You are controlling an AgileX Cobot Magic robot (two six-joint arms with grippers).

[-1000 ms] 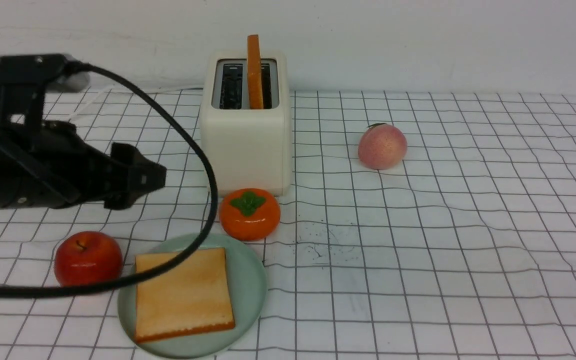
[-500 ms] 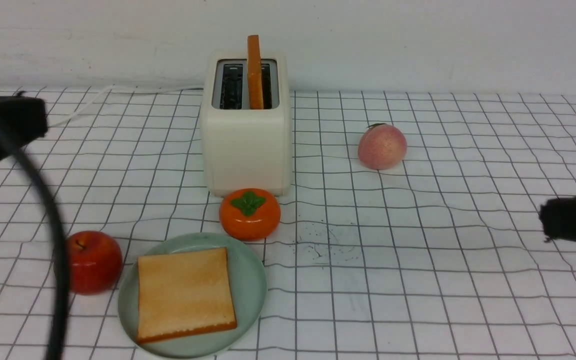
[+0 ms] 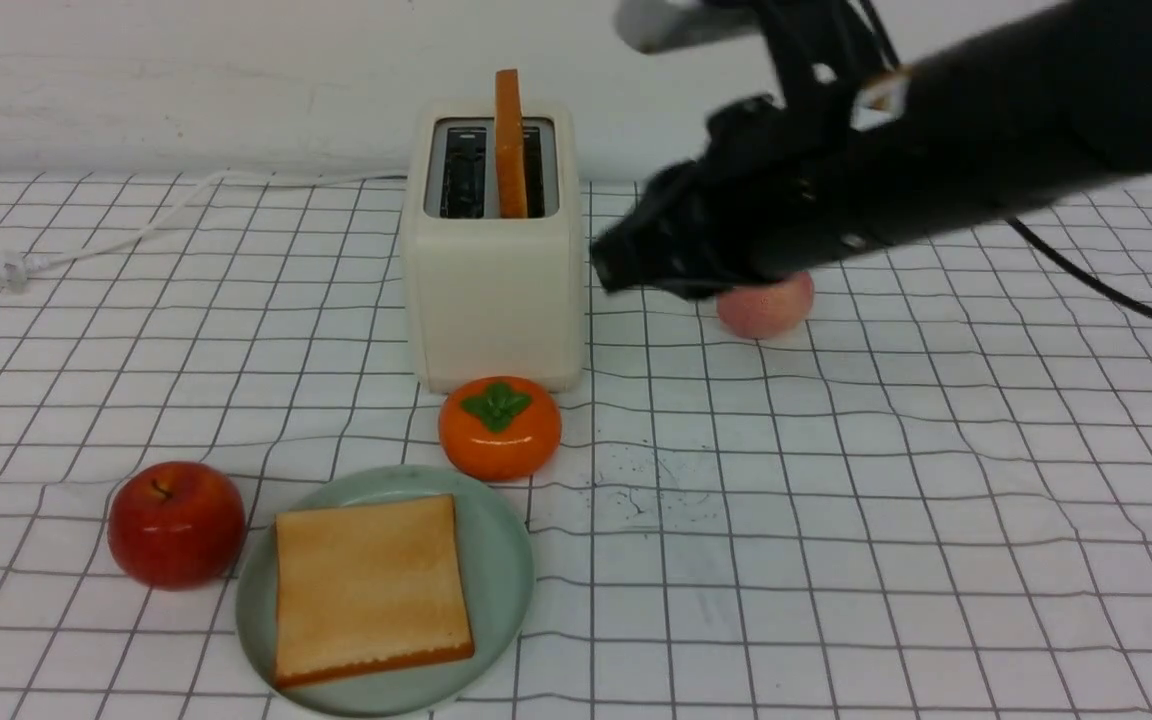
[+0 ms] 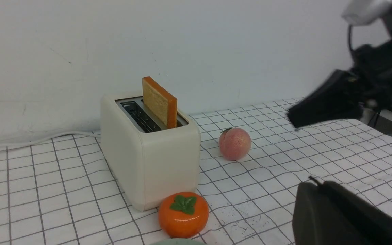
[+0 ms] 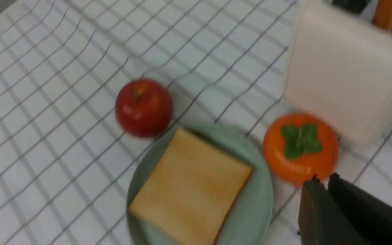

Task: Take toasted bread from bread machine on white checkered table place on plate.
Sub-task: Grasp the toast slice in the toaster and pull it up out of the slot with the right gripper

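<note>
On the plate (image 3: 508, 560), one toast slice (image 3: 368, 585) is already lying flat, so half the job is looking done. The second slice (image 3: 508, 140) is standing upright in the toaster (image 3: 491, 300), waiting. The right gripper (image 3: 608, 270) is hovering just beside the toaster, jaws nearly together, empty; the left gripper (image 4: 315, 185) is sitting closed, empty too.

One toast slice (image 3: 368, 590) lay flat on the green plate (image 3: 508, 560). A second slice (image 3: 508, 140) stood upright in the toaster (image 3: 492, 300), with the right gripper (image 3: 606, 272) near its right side.
</note>
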